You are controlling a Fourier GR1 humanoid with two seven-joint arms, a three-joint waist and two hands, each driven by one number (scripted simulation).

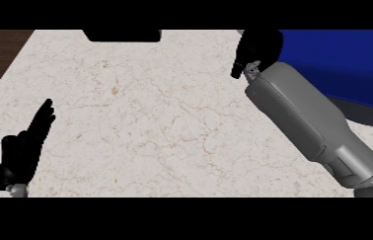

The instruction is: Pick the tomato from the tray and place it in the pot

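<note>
Pale marble counter (pixel 146 110) fills the view. At its far right, the right hand (pixel 256 49) hangs over the near left edge of a blue tray (pixel 328 61), fingers curled downward; whether they enclose anything cannot be told. No tomato shows. The left hand (pixel 25 145) rests open at the lower left, fingers straight.
</note>
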